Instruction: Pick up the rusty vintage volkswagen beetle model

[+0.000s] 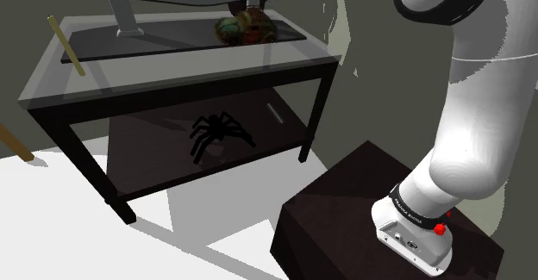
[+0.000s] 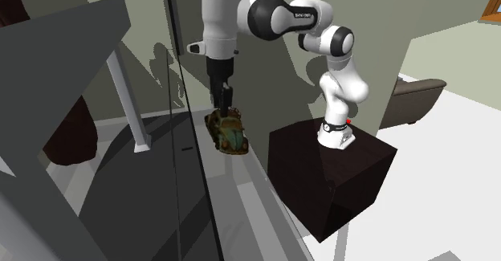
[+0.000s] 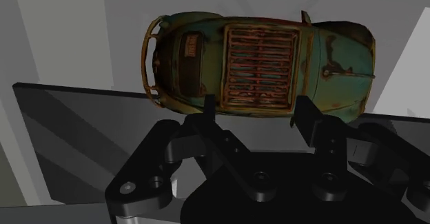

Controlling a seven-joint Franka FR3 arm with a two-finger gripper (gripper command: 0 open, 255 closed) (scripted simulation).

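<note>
The rusty green Beetle model [image 1: 247,26] with a roof rack stands on the glass table top [image 1: 155,76], toward its far side. My black gripper [image 1: 256,1] hangs straight above it, fingers pointing down. In the wrist view the two fingers [image 3: 208,116] stand apart, their tips just short of the car's [image 3: 262,60] roof rack, with the car lying crosswise to them. Nothing is clasped. In the second exterior view the gripper [image 2: 226,103] sits just over the car [image 2: 228,131].
A grey monitor stand [image 1: 128,15] rises to the left of the car on a dark slab [image 1: 172,46]. A black spider figure [image 1: 220,132] and a small white piece [image 1: 278,113] lie on the lower shelf. A wooden stick [image 1: 65,39] leans against the table's far-left corner. The dark stand box [image 1: 371,227] is nearby.
</note>
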